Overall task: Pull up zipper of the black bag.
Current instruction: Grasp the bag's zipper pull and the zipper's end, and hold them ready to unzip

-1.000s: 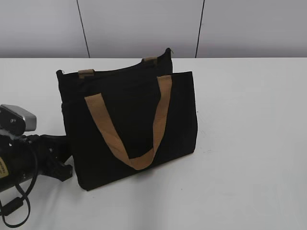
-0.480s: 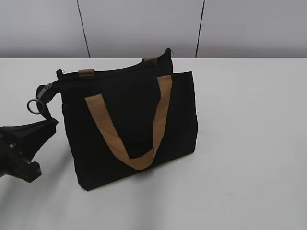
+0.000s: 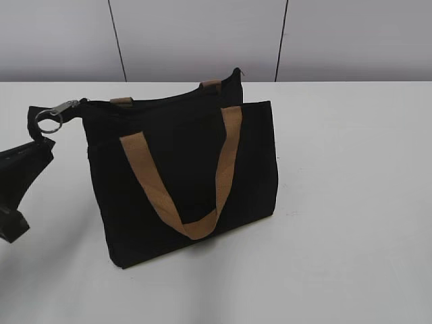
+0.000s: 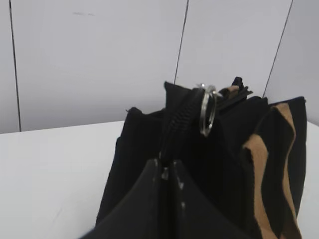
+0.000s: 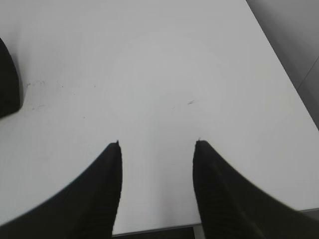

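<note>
my left gripper (image 4: 166, 172), fingers pressed together on the black zip tail, sits just left of the zipper (image 3: 52, 116) at the upper left corner of the black bag (image 3: 185, 175) standing on the white table (image 3: 351, 202), while my right gripper (image 5: 157, 147) hangs wide apart over bare tabletop.
</note>
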You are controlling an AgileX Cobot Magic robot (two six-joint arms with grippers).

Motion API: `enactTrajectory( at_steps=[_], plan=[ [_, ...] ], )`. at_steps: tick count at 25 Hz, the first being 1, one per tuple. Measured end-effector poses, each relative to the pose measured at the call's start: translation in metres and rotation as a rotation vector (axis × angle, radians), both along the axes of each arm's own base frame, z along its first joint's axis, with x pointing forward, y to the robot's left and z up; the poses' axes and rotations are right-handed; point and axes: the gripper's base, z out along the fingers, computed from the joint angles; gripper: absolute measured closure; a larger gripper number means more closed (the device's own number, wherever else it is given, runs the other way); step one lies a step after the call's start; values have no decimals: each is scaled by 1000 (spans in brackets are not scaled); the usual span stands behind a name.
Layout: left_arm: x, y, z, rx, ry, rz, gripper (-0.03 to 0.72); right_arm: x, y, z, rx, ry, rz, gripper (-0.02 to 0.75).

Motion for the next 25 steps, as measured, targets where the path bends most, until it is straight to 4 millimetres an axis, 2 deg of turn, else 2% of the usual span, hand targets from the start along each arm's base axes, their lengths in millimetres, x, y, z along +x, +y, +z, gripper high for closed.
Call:
enactTrajectory(
  at_steps=[12,25],
  plan=[
    [-6,8,22,-106,-93,60,692,0,0,0,0,0,0,370],
    [-6,8,22,-131,-61,64,693,0,0,0,0,0,0,370]
  ],
)
